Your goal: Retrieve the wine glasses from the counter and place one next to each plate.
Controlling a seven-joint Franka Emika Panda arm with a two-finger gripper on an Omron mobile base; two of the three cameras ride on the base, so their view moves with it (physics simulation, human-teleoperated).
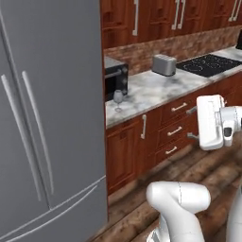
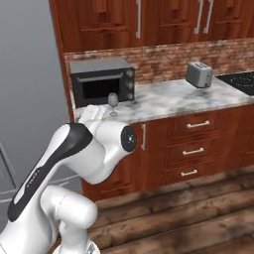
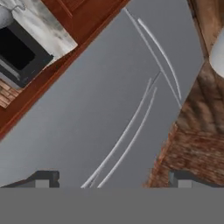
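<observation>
Landmark: microwave (image 2: pixel 102 82) at the fridge end of the counter (image 2: pixel 168 101).

1 wine glass (image 2: pixel 113 102) stands upright on the counter, directly in front of the microwave's door, near the counter's front edge. No plates and no 2nd glass seen from here.

Gripper (image 3: pixel 113 179): the 2 dark tips sit wide apart, nothing between them. The hand camera looks across the grey fridge (image 1: pixel 47 118) doors, with the microwave off in a corner of its picture.

Risk, judged: the glass is thin-stemmed and top-heavy; a sideways approach could clip the bowl and tip it against the microwave or off the front edge. The arm's elbow swings close to that edge.

Glass relative to claw: well apart, off to the side of the hand's line of sight, not between the tips.
</observation>
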